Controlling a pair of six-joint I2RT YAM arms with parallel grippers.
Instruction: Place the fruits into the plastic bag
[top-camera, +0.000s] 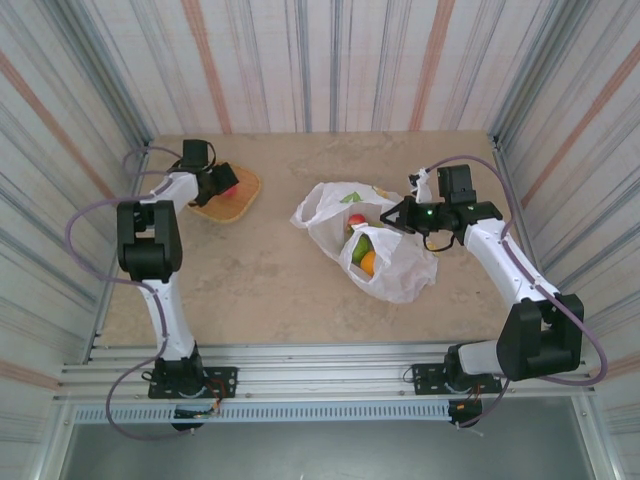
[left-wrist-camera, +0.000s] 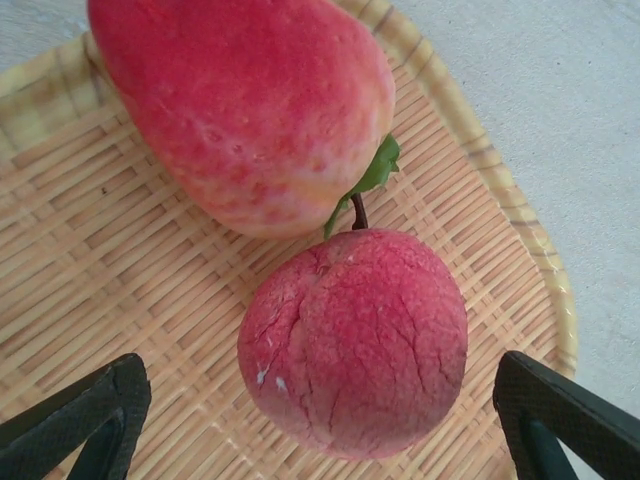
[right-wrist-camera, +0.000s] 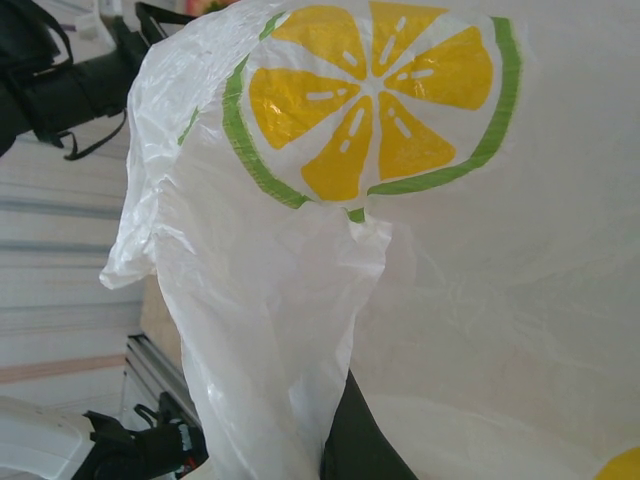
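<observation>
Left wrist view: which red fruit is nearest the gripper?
The round peach, between the open fingers; the bigger strawberry lies beyond it.

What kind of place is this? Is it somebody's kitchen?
Probably a robot practice booth, not a kitchen: a left arm and a right arm bolted to a metal rail, striped panels walling in one table, and toy fruit on a woven tray.

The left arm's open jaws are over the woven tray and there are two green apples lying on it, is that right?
Not quite. The woven tray holds no green apples: the left wrist view shows a red strawberry and a pink-red peach lying on it. The rest stands.
</observation>
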